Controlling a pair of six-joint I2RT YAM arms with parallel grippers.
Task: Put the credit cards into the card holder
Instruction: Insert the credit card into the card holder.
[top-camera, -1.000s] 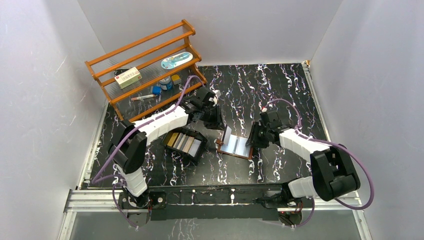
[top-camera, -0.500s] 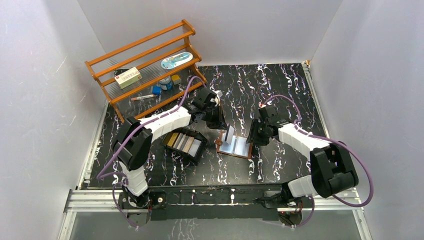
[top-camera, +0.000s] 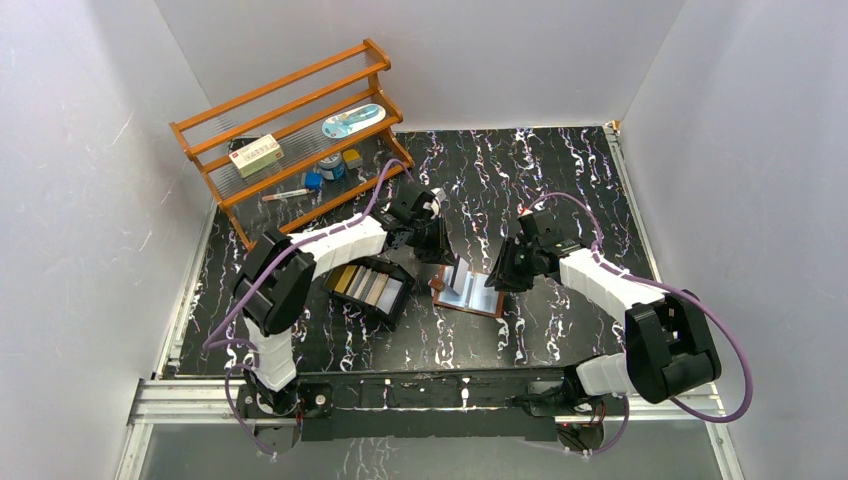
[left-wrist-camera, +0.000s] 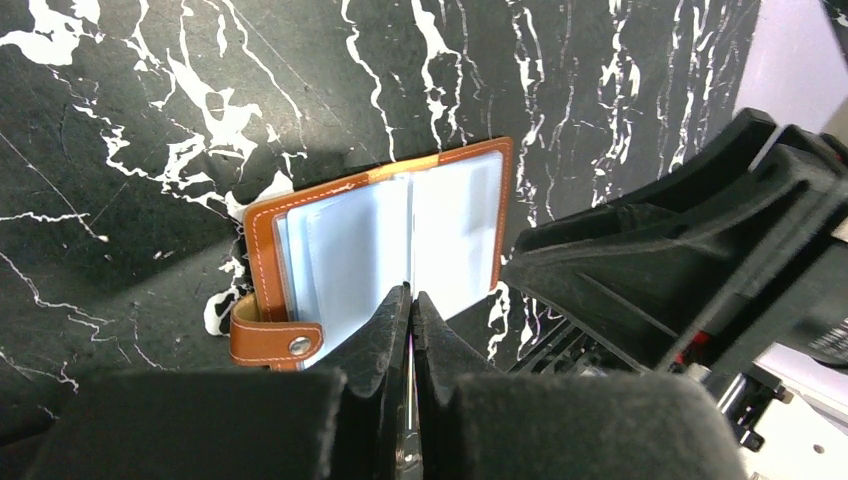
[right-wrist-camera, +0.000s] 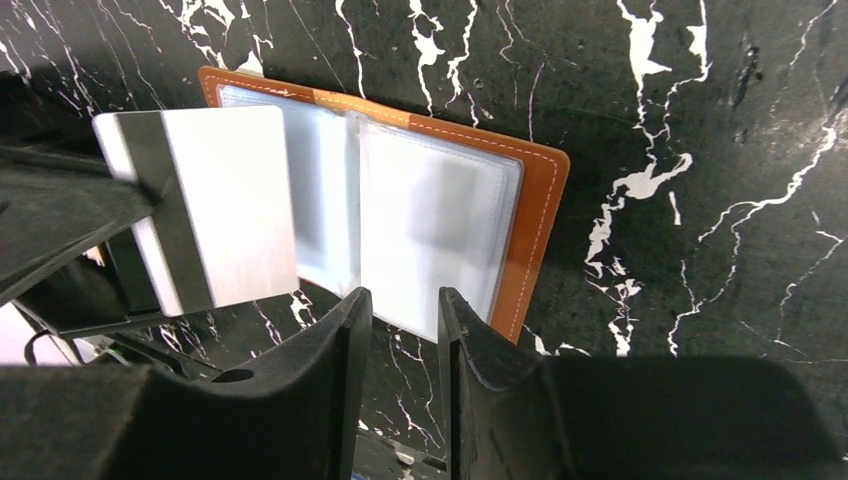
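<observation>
1. The left fingers (left-wrist-camera: 385, 335) are closed flat on one silver card (right-wrist-camera: 205, 215). They grip it by one end, and the rest stands free above the holder (left-wrist-camera: 400, 225).
2. The right fingers (right-wrist-camera: 340, 345) stand partly apart with nothing between them. They are poised over the edge of one page of the holder (contact cannot be confirmed).
3. The holder lies open on the surface (top-camera: 560, 180) between the two arms. It sits just right of the tray (top-camera: 395, 300) that carries the other cards (top-camera: 365, 285).

Procedure for the step in hand, inserting the card:
- Set the right fingers down on the page to stop the holder sliding.
- Bring the card's free edge square to one clear sleeve (which side the sleeves open on is not discernible).
- Lower the card's tilt and slide it along the page.
- Release only once the card is seated.

View comparison:
- Left wrist: the card appears only as a thin line between the fingers, roughly in line with the spine. The snap tab (left-wrist-camera: 275, 340) is visible.
- Right wrist: shows the card's face, dark stripe and tilt.
- Top: shows the tray.
</observation>
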